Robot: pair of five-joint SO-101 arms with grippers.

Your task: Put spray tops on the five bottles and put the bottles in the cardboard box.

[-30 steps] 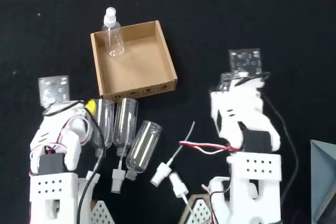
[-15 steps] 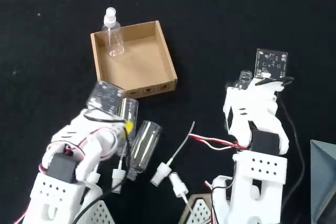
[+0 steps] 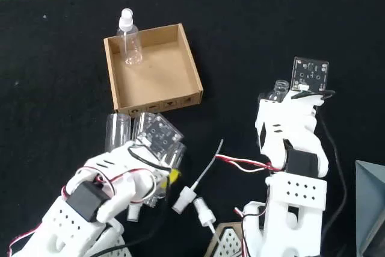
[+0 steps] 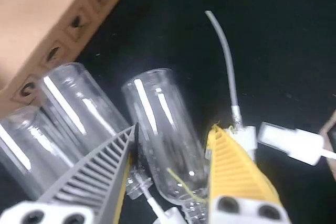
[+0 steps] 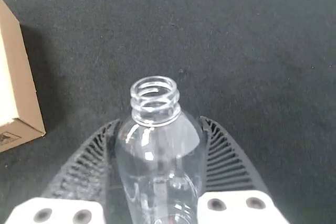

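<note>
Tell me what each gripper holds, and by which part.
The right gripper holds an uncapped bottle by its body, below the shoulder. The left gripper holds nothing: it is open, astride a lying bottle.

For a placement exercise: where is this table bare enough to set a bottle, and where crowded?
Bare: table between cardboard box and right claw, gripping an uncapped bottle; also left of the box. Crowded in front: lying bottles, spray tops, left claw.
</note>
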